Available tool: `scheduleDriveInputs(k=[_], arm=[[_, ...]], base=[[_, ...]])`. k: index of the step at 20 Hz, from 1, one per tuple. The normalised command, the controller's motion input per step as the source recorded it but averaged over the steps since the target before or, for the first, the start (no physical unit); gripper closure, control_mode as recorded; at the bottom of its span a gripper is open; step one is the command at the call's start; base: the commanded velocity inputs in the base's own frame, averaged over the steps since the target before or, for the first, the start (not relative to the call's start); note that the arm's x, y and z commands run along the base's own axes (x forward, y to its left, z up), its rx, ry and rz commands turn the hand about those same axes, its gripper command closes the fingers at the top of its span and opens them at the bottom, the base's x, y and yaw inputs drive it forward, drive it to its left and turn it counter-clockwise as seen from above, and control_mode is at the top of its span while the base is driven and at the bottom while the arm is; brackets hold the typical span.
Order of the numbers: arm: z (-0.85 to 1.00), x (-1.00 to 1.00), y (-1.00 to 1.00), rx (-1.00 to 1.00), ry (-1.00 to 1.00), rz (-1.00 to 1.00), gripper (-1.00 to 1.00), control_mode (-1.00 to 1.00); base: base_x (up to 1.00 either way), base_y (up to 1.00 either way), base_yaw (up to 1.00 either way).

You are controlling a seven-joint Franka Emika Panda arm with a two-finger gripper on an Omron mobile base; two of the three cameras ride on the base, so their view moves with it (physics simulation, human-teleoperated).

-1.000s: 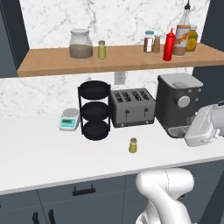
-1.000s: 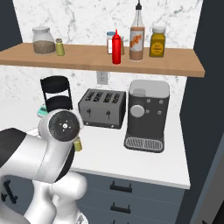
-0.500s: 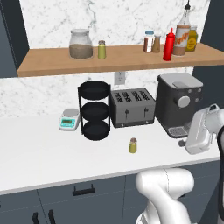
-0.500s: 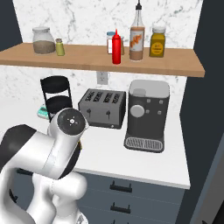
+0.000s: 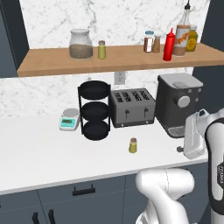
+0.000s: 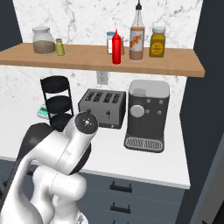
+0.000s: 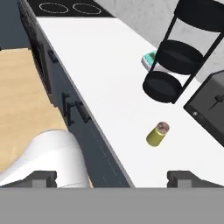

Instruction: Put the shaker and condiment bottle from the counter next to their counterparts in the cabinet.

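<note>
On the shelf board of the cabinet [image 5: 52, 65], reading from the left, a big glass jar [image 5: 81, 43] stands with the counterpart shaker [image 5: 102, 49] just beside it, then further right two spice jars [image 5: 152, 41], the red squeeze bottle [image 5: 169, 45], and the condiment bottle [image 5: 183, 28] already up there next to it, with a mustard-yellow jar [image 5: 191, 39] behind. Below on the desk [image 5: 39, 153] sit a small scale [image 5: 69, 119], a black three-tier rack [image 5: 95, 110], the toaster [image 5: 132, 107] and a coffee machine [image 5: 178, 103]. The shaker [image 5: 133, 145] left to move stands alone on the bare desk in front of the toaster, well apart from everything. The pincer [image 7: 113, 177] hangs off the desk's front edge with its jaws spread wide and nothing between them, looking down at the shaker [image 7: 157, 134]. The step in hand appears to be the reach for it: I would centre the fingers either side of the small body, come down low enough to grip below the cap, close gently so it does not tip or skid, then lift clear of the toaster before rising toward its twin on the left of the shelf
</note>
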Motion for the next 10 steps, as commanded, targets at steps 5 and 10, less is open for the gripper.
scheduleDriveInputs(k=[5, 10], arm=[[-0.99, 0.04, 0.04, 0.13, -0.32, -0.03, -1.00, -1.00], [-0.45, 0.00, 0.00, 0.14, -0.05, -0.01, -1.00, -1.00]], base=[[0.00, 0.00, 0.00], [0.00, 0.00, 0.00]])
